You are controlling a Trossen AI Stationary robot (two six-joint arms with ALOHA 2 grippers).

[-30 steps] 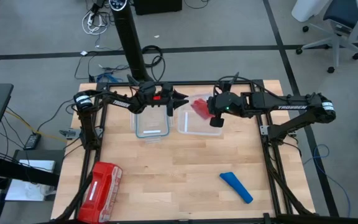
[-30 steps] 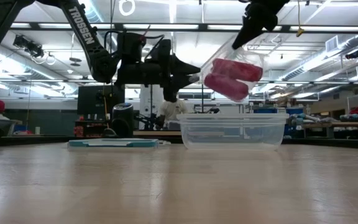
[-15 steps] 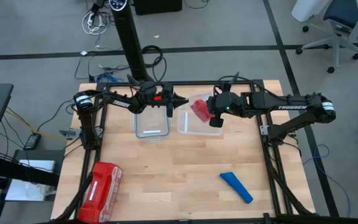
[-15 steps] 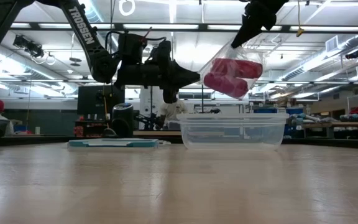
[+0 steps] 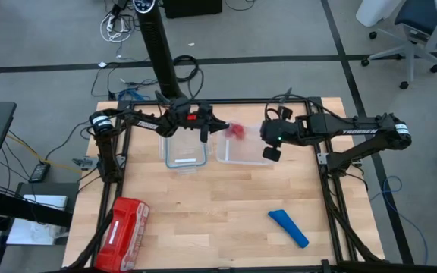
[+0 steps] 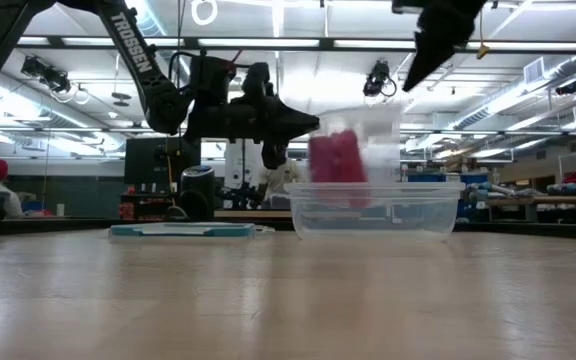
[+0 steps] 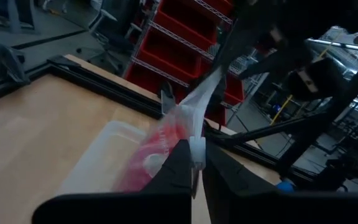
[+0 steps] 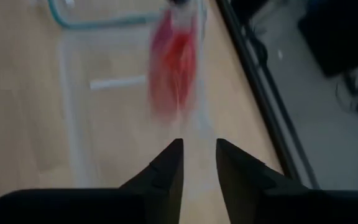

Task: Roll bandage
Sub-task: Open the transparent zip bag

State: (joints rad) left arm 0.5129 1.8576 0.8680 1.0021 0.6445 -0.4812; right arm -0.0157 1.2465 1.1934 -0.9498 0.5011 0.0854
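The bandage [image 5: 288, 228] lies flat on the tabletop [image 5: 203, 220] near its front right part, well apart from both claws, which work at the back of the tabletop. It is a bright blue, plain, short flattened strip lying at a slant, untouched by anything.

Left claw [image 5: 217, 128] sits above the gap between two clear containers at the back, fingers together, clamped on the top edge of a clear plastic bag [image 7: 191, 109] holding red-pink fabric rolls [image 6: 334, 160]. The bag hangs from that pinch over the right clear container [image 6: 373, 208]; the rolls look blurred in the low view, so whether they touch the container's inside is hard to say.

Right claw [image 5: 270, 143] is over the right side of the same container, just beside the bag; its fingers [image 8: 166, 167] stand apart with a gap between them and nothing in it.

Left clear container [image 5: 184, 152], teal-rimmed, sits beside the right one. A red zip pouch [image 5: 124, 222] with white markings lies at the front left corner of the tabletop, well apart from the bandage.
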